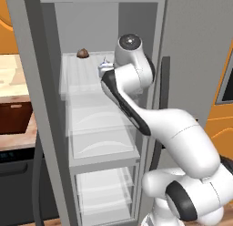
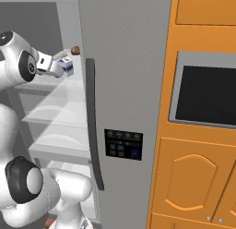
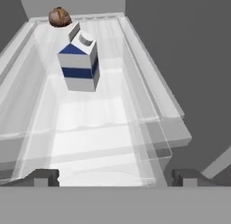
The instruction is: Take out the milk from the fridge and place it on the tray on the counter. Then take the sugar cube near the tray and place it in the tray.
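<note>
Milk (image 3: 79,64) stood upright on the top glass shelf (image 3: 90,123) of the fridge (image 2: 124,62), toward the shelf's front edge and clear of both side walls, so we judged the first half of the task not yet done: the carton was untouched and nothing had been lifted. Behind it, in the back left corner of the same shelf as the hand view showed it, lay a small brown lump (image 3: 59,16), close to the carton's gable but apart from it.

We saw the pincer (image 3: 113,177) at the shelf's front edge with its jaws spread wide and nothing between them, a stretch of bare glass separating the fingertips (image 3: 43,177) from the carton. In the left base view the carton (image 1: 105,65) peeked out just past the white arm's wrist, on the upper shelf with the lump (image 1: 83,53) further back. The right base view showed the carton (image 2: 67,65) just ahead of the hand, inside the open compartment beside the closed grey door.

By our reckoning the reach was under way and the grasp was the next step. Everything after it remained: carrying the milk out, setting it on the tray, then fetching the sugar cube. A strip of pale counter (image 1: 11,74) showed left of the fridge.
</note>
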You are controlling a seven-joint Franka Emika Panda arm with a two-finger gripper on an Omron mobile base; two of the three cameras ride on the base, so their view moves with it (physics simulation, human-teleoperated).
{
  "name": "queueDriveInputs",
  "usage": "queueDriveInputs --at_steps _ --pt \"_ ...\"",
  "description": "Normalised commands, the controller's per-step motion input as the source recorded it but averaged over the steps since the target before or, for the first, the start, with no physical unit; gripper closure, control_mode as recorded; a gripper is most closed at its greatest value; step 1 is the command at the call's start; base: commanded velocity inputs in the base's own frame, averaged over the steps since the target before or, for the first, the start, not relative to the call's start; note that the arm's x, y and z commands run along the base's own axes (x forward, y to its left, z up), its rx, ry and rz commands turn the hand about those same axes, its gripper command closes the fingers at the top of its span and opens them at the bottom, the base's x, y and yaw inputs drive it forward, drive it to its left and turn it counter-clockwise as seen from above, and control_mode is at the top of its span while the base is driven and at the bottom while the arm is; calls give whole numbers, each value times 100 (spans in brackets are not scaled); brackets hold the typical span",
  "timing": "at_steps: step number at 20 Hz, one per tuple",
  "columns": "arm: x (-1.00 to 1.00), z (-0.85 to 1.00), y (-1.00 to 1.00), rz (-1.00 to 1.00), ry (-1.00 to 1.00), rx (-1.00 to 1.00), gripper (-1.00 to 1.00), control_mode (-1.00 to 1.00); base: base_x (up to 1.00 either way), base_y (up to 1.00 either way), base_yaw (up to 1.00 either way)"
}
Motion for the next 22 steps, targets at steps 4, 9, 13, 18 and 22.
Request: queueDriveInputs --at_steps 4,9,13,18,22 --pt "50 0 1 -4 1 0 -100 -100 0 0 0" --pt "61 0 4 -5 1 0 -100 -100 0 0 0" --pt "48 0 14 -11 0 0 -100 -100 0 0 0" --pt "40 0 32 -14 0 0 -100 -100 0 0 0" --pt "27 0 17 -9 0 0 -100 -100 0 0 0"
